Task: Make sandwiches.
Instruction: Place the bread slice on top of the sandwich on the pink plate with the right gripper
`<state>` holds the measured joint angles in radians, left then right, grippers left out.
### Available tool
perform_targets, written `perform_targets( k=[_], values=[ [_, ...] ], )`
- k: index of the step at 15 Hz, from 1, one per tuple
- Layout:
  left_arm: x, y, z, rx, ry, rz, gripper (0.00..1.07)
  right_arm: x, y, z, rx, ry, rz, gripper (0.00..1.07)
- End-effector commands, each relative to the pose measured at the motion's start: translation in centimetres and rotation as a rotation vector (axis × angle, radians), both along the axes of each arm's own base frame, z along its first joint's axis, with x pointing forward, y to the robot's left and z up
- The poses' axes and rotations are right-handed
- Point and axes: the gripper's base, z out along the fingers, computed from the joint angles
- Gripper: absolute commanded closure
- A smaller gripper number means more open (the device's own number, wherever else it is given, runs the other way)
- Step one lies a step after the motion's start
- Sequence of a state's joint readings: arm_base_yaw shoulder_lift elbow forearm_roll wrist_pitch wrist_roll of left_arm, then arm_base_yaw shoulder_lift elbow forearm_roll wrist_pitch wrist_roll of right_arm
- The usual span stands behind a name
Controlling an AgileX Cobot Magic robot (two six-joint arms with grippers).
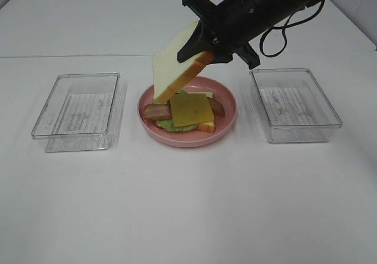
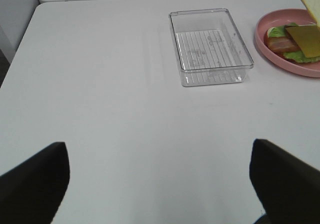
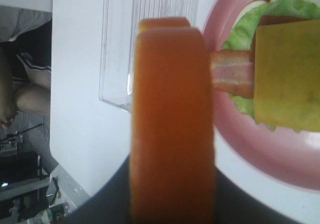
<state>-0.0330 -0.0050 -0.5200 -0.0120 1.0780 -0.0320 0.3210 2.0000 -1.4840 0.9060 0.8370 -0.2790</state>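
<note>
White table point(image 1: 194, 205), viewed from above. A pink plate point(image 1: 227, 122) sits at its centre, between two clear plastic boxes: one on the left point(image 1: 79, 112) and one on the right point(image 1: 293, 104), each standing apart from the plate.

On the plate lies a partly built sandwich: a bottom bread slice, seen at its crust corner point(image 1: 206, 126), a green lettuce leaf point(image 1: 171, 124), bacon strips point(image 1: 154, 112) running crosswise, and a yellow cheese square point(image 1: 191, 109) on top.

The right gripper point(image 1: 203, 50) reaches in from the upper right and is clamped on a second bread slice point(image 1: 174, 69), gripping it at its upper crust edge. The slice hangs tilted above the rear left part of the plate, its lower end low over the bacon; whether it touches the stack cannot be determined. In the right wrist view the orange-brown crust point(image 3: 172, 114) fills the centre between the jaws, with the cheese point(image 3: 287, 74), bacon point(image 3: 232, 74) and lettuce point(image 3: 245, 31) beside it on the plate.

The left gripper point(image 2: 160, 181) is not visible from above. Its wrist view shows both dark fingers point(image 2: 35, 181) standing wide apart, with nothing between them, over bare table well away from the left box point(image 2: 210, 46) and plate point(image 2: 270, 54)
</note>
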Motion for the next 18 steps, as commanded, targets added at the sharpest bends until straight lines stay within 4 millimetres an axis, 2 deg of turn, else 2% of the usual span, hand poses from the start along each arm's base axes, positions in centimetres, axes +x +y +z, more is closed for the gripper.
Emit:
perform_targets(
  k=[1,6,10,14,16,18],
  values=[
    [-0.2,0.0,0.0,0.0,-0.016,-0.002,0.17,0.6,0.4,-1.7,0.013,-0.002,-0.025,1.07],
    [-0.2,0.0,0.0,0.0,-0.016,-0.002,0.17,1.5,0.7,-4.5,0.029,0.023,-0.053,1.07],
    [-0.2,0.0,0.0,0.0,-0.016,-0.002,0.17,2.0,0.8,-7.7,0.01,0.052,-0.06,1.07],
    [-0.2,0.0,0.0,0.0,-0.016,-0.002,0.17,2.4,0.6,-8.2,-0.018,0.016,-0.077,1.06],
    [-0.2,0.0,0.0,0.0,-0.016,-0.002,0.17,2.4,0.5,-8.4,-0.034,0.011,-0.066,1.0],
    [-0.2,0.0,0.0,0.0,-0.016,-0.002,0.17,2.3,0.5,-8.4,-0.048,0.01,-0.048,0.73]
  ],
)
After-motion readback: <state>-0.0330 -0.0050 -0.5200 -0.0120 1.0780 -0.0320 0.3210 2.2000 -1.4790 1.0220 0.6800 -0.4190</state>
